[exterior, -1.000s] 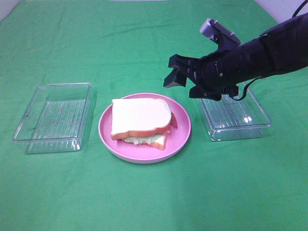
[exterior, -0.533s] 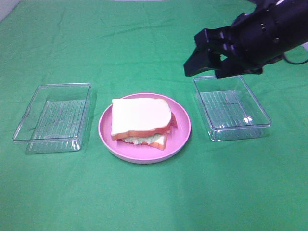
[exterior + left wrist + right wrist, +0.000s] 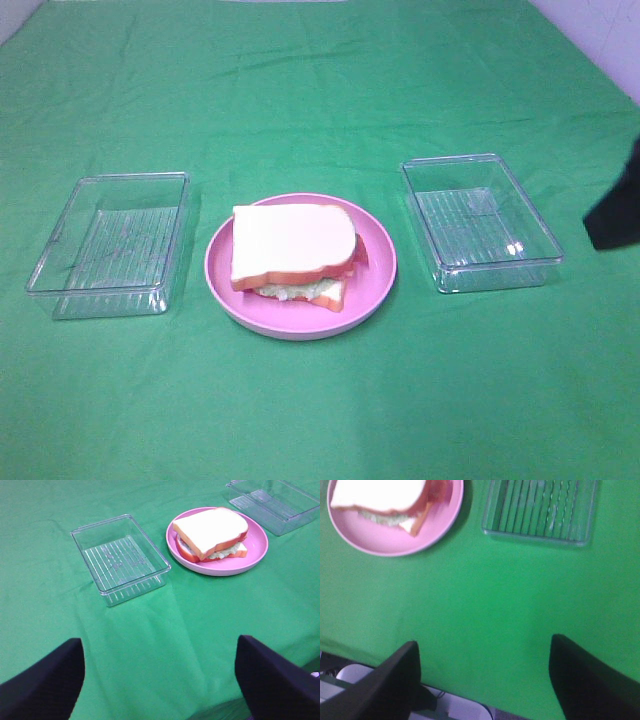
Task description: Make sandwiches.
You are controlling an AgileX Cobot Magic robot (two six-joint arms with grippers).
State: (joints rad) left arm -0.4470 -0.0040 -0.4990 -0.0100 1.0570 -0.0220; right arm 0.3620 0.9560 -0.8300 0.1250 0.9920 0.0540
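Green cloth covers the whole surface (image 3: 320,420), and we see three things set in a row on it. A round pink plate (image 3: 375,290) sits in the middle, so both arms can reach it. On the plate lies the sandwich (image 3: 293,250), with a white bread slice on top, a bit of green lettuce and something red peeking out at the side, and another slice at the bottom. We think the sandwich looks all stacked up, so the job seems about done. A clear box (image 3: 110,240) sits to the left of the plate and another clear box (image 3: 480,220) sits to the right, each just beside it but not touching. Both boxes look empty, and we guess they held the food parts, one box for each arm. Our left gripper (image 3: 160,680) hangs wide and loose over bare cloth near the front edge, holding nothing. Our right gripper (image 3: 485,680) is spread apart too, with nothing in it, high over the cloth and well away from the plate. From up high we only see a dark bit of that arm (image 3: 618,215) at the right edge.
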